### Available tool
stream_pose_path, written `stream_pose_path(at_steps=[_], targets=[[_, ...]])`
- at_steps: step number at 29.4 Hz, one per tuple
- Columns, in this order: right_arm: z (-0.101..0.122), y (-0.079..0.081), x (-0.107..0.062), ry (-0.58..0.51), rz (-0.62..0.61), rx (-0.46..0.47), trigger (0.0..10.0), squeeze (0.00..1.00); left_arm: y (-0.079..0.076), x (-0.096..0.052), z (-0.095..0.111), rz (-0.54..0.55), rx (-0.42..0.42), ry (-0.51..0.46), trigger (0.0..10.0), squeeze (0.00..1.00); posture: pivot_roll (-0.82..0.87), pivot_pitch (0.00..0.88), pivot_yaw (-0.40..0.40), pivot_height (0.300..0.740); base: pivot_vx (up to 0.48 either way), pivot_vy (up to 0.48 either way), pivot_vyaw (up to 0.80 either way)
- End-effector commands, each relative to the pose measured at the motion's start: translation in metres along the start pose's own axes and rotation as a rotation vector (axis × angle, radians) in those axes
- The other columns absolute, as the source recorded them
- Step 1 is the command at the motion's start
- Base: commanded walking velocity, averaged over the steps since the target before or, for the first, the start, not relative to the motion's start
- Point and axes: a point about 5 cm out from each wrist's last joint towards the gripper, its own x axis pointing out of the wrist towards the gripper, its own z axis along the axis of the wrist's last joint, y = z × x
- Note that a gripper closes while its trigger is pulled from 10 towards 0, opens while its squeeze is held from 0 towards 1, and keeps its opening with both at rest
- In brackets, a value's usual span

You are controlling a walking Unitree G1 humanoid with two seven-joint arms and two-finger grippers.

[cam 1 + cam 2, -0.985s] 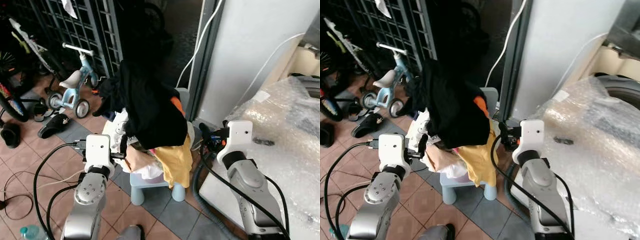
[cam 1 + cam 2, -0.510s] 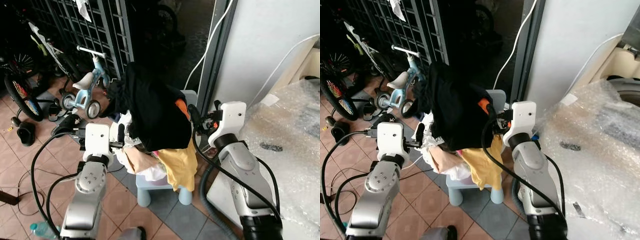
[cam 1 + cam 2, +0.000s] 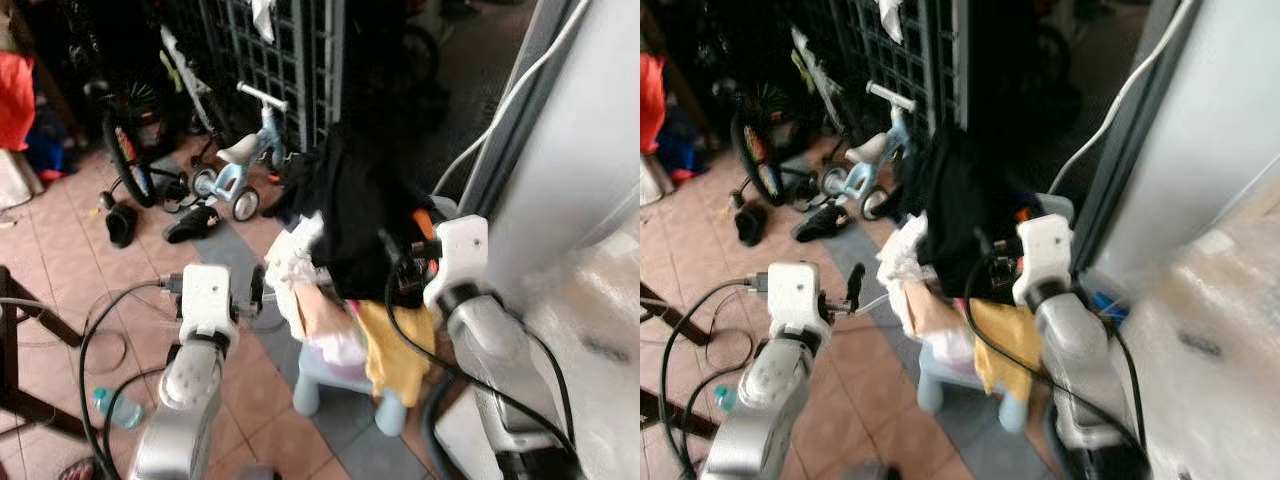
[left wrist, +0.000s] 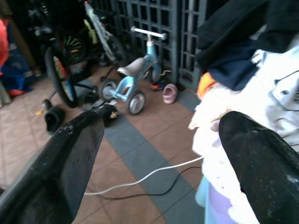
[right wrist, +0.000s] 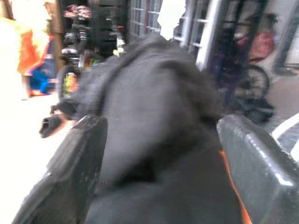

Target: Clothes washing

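A heap of clothes sits on a small light-blue stool. A black garment lies on top, a yellow one hangs down the near side, and white cloth bulges to the left. My left gripper is open, level with the white cloth and just left of the heap. My right gripper is open at the heap's right side, with the black garment between its spread fingers. I cannot tell whether they touch it.
A bubble-wrapped machine and a white wall stand close on the right. A blue balance bike, a bicycle, slippers and a metal grille lie beyond. A cable and a bottle are on the tiled floor.
The camera has swung left and the picture is blurred. My right gripper has come in from beside the machine to the black garment. The left gripper stays beside the heap.
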Motion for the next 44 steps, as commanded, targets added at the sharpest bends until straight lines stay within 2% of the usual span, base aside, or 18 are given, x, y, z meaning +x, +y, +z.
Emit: stream_pose_path(at_steps=[1, 8, 15, 17, 18, 20, 24, 26, 32, 33, 35, 36, 37, 38, 39, 42, 44], targets=[[-0.002, -0.007, -0.001, 0.006, -0.029, -0.011, 10.0, 0.0, -0.004, -0.001, 0.004, -0.025, -0.01, -0.017, 10.0, 0.0, 0.0, 0.0, -0.006, 0.74, 0.307, 0.244, 0.0], [0.001, -0.002, 0.007, -0.011, -0.009, -0.022, 10.0, 0.0, -0.005, 0.0, 0.005, -0.031, -0.013, -0.018, 10.0, 0.0, 0.0, 0.0, -0.008, 0.74, 0.309, 0.247, 0.0], [0.001, -0.007, 0.006, -0.014, 0.047, -0.095, 10.0, 0.0, -0.007, 0.002, 0.007, -0.03, -0.022, -0.024, 10.0, 0.0, 0.0, 0.0, -0.007, 0.74, 0.366, 0.29, 0.0], [0.005, -0.01, 0.008, -0.017, 0.047, -0.157, 10.0, 0.0, -0.007, 0.002, 0.006, -0.031, -0.021, -0.02, 10.0, 0.0, 0.0, 0.0, -0.008, 0.74, 0.369, 0.0, 0.0], [0.005, -0.01, 0.008, -0.017, 0.047, -0.157, 10.0, 0.0, -0.007, 0.002, 0.006, -0.031, -0.021, -0.02, 10.0, 0.0, 0.0, 0.0, -0.008, 0.74, 0.371, 0.0, 0.0], [0.016, -0.013, 0.012, -0.049, 0.029, -0.217, 10.0, 0.0, -0.007, 0.002, 0.006, -0.033, -0.02, -0.018, 10.0, 0.0, 0.0, 0.0, -0.008, 0.74, 0.339, 0.0, 0.0], [0.021, -0.014, 0.018, -0.062, 0.002, -0.227, 10.0, 0.0, -0.008, 0.003, 0.007, -0.041, -0.025, -0.019, 10.0, 0.0, 0.0, 0.0, -0.007, 0.74, 0.278, 0.0, 0.0], [0.017, -0.012, 0.019, -0.033, 0.008, -0.262, 10.0, 0.0, -0.009, 0.004, 0.007, -0.043, -0.021, -0.017, 10.0, 0.0, 0.0, 0.0, -0.006, 0.74, 0.0, 0.0, 0.0], [0.01, -0.014, 0.021, 0.005, 0.005, -0.239, 10.0, 0.0, -0.011, 0.004, 0.007, -0.053, -0.015, -0.015, 10.0, 0.0, 0.0, 0.0, -0.001, 0.74, 0.0, 0.0, 0.0], [0.01, -0.021, 0.029, 0.041, -0.039, -0.177, 10.0, 0.0, -0.011, 0.004, 0.006, -0.059, -0.012, -0.01, 10.0, 0.0, 0.01, 0.0, 0.001, 0.74, 0.0, 0.0, 0.0], [0.01, -0.025, 0.034, 0.063, -0.065, -0.145, 10.0, 0.0, -0.012, 0.005, 0.006, -0.063, -0.01, -0.009, 10.0, 0.0, 0.01, 0.0, -0.001, 0.74, 0.0, 0.0, 0.0], [0.01, -0.031, 0.042, 0.091, -0.086, -0.169, 6.8, 0.0, -0.013, 0.006, 0.007, -0.065, -0.01, -0.011, 10.0, 0.0, 0.01, 0.0, -0.003, 0.74, 0.0, 0.0, 0.0], [0.01, -0.034, 0.045, 0.102, -0.095, -0.17, 4.6, 0.0, -0.013, 0.006, 0.007, -0.066, -0.01, -0.011, 10.0, 0.0, 0.01, 0.0, -0.003, 0.74, 0.0, 0.0, 0.0], [0.01, -0.035, 0.047, 0.108, -0.1, -0.168, 4.6, 0.0, -0.013, 0.006, 0.007, -0.066, -0.01, -0.011, 10.0, 0.0, 0.01, 0.0, -0.003, 0.74, 0.0, 0.0, 0.0], [0.009, -0.036, 0.049, 0.126, -0.103, -0.142, 0.0, 0.0, -0.013, 0.006, 0.007, -0.065, -0.01, -0.011, 10.0, 0.0, 0.01, 0.0, -0.006, 0.74, 0.0, 0.0, 0.0], [0.004, -0.038, 0.059, 0.201, -0.092, -0.041, 0.0, 0.0, -0.012, 0.007, 0.008, -0.053, -0.009, -0.014, 10.0, 0.0, 0.02, 0.0, -0.009, 0.74, 0.0, 0.0, 0.0], [0.003, -0.035, 0.062, 0.223, -0.064, -0.016, 0.0, 0.0, -0.011, 0.006, 0.008, -0.049, -0.008, -0.016, 10.0, 0.0, 0.02, 0.0, -0.008, 0.74, 0.0, 0.0, 0.0]])
